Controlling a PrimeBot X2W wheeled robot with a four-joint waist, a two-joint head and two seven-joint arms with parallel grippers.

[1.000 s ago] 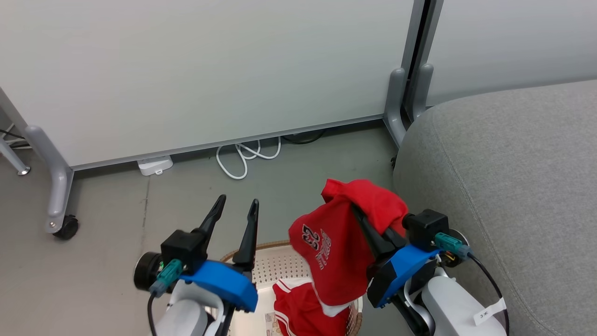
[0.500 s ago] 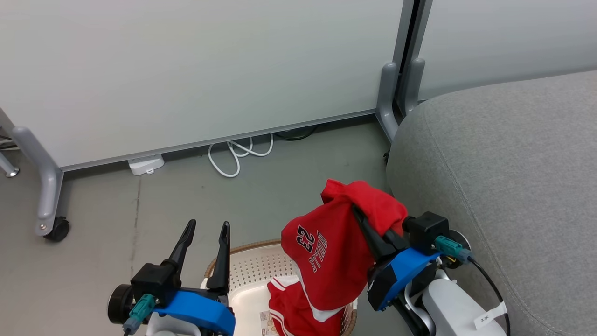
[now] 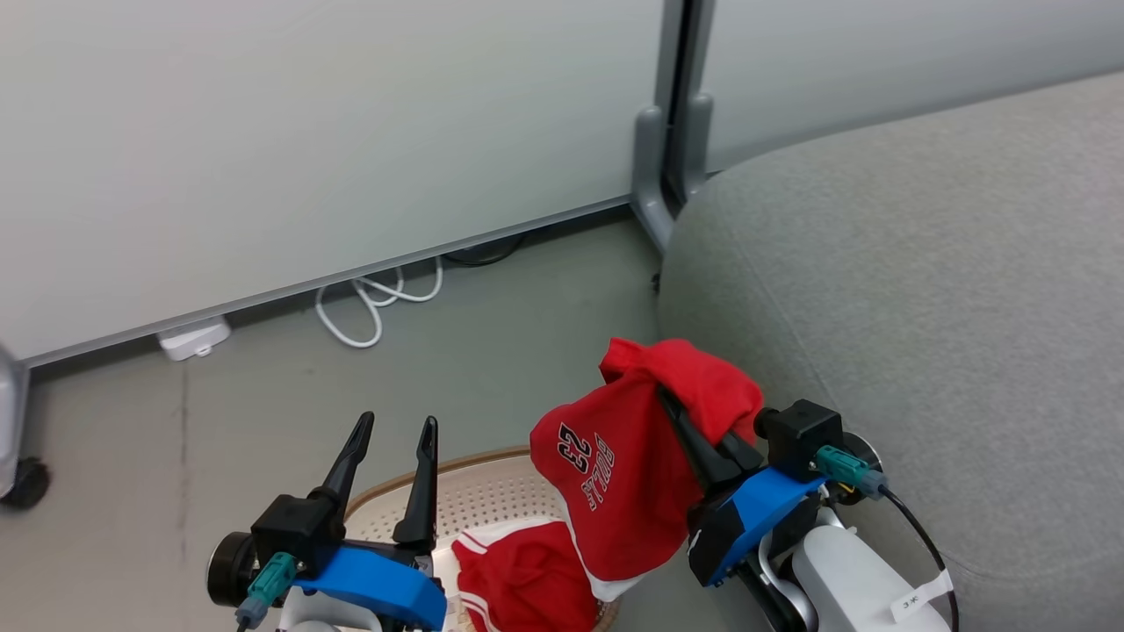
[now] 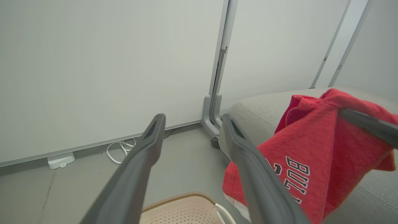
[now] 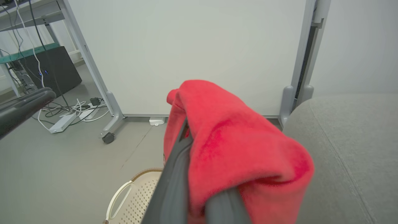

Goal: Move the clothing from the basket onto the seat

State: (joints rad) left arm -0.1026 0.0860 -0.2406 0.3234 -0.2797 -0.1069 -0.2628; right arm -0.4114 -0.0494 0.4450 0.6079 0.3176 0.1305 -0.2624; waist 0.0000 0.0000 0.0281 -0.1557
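Our right claw (image 3: 665,397) is clamped on red cloth; our left claw (image 3: 397,423) is empty, fingers apart. We see the grey seat (image 3: 922,307) at right and the basket (image 3: 479,500) on the floor near it. The BULL 23 jersey (image 3: 615,500) hangs from the right claw over the basket's rim, and the striped red garment (image 3: 527,579) lies inside the basket.
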